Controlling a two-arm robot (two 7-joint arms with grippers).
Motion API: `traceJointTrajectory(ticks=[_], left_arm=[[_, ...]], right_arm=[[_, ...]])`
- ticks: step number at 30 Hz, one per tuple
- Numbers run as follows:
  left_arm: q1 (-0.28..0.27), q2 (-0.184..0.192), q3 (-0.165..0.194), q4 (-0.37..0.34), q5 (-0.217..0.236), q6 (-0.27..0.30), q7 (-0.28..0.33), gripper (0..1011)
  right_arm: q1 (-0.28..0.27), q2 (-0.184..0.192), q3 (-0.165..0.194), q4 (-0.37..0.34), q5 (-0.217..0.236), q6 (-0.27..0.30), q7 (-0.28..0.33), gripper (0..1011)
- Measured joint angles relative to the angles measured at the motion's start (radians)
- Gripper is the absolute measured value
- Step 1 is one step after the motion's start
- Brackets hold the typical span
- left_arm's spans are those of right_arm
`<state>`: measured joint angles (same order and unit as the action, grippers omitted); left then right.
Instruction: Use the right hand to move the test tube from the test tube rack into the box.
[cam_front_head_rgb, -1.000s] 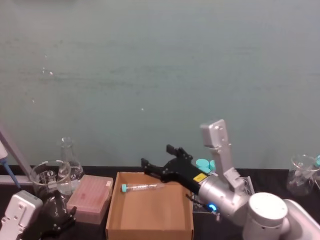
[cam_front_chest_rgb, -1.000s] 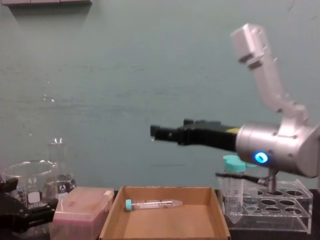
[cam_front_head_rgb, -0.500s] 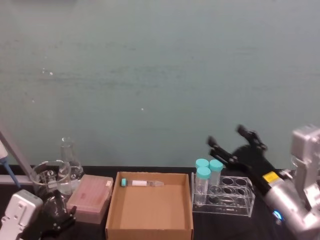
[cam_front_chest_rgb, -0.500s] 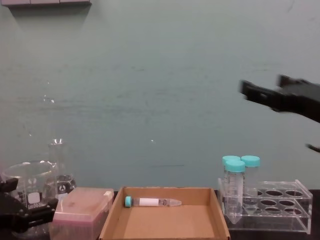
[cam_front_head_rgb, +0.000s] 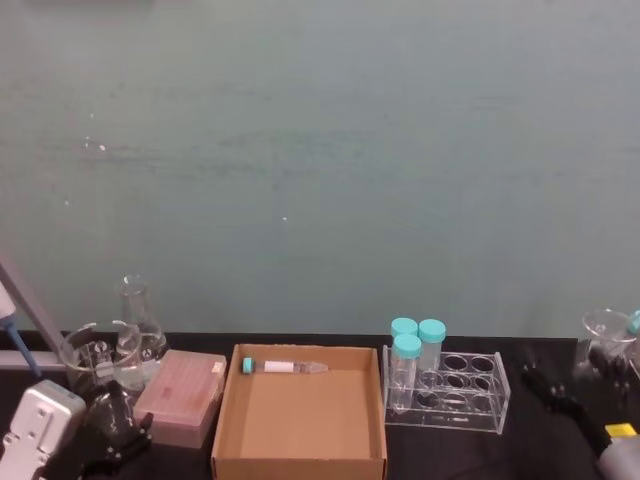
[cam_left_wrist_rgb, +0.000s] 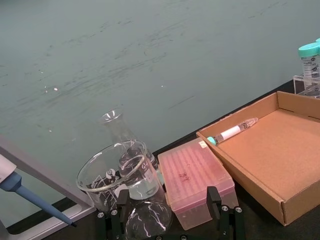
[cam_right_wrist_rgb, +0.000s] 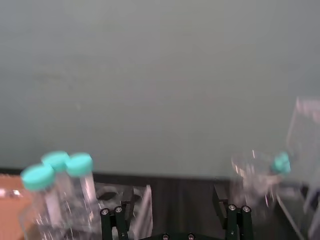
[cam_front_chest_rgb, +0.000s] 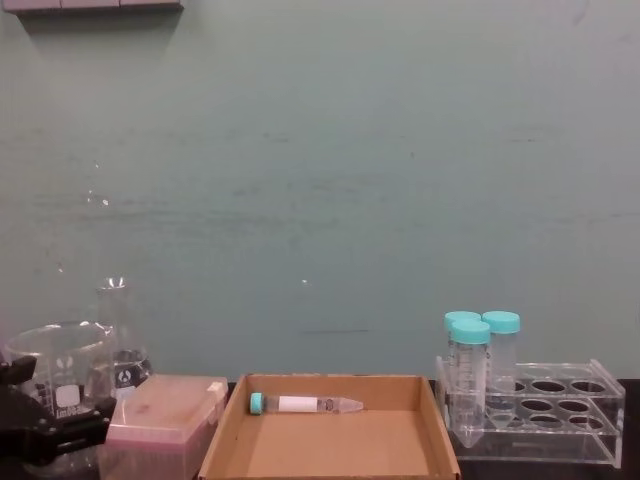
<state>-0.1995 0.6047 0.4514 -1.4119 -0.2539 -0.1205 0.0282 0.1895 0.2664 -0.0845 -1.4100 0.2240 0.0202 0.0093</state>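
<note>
Your test tube (cam_front_head_rgb: 283, 367) lies on its side inside the box (cam_front_head_rgb: 298, 455), against the far wall, teal cap toward the pink tip box (cam_front_head_rgb: 182, 396) on the box's left. That flat rest suits a drop, so the transfer reads as done. The test tube rack (cam_front_head_rgb: 448, 393) stands just right of the box, three fat capped tubes (cam_front_head_rgb: 416, 345) upright at its box-side end. Your right hand (cam_front_head_rgb: 556, 399) sits low, right of the rack, fingers apart and empty. Left gripper (cam_left_wrist_rgb: 170, 219) waits left of the box by the beaker (cam_left_wrist_rgb: 118, 176), fingers spread, holding nothing. Black tabletop; plain teal wall behind.
</note>
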Motion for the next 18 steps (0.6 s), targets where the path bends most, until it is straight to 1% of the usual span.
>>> traceJointTrajectory(ticks=[2,18], left_arm=[[0.0,0.0,0.0,0.0,0.0,0.0,0.0,1000],[0.0,0.0,0.0,0.0,0.0,0.0,0.0,1000]], right_arm=[[0.001,-0.003,0.006,0.006,0.006,0.021,0.0,1000],[-0.001,0.001,0.0,-0.001,0.001,-0.003,-0.001,1000]])
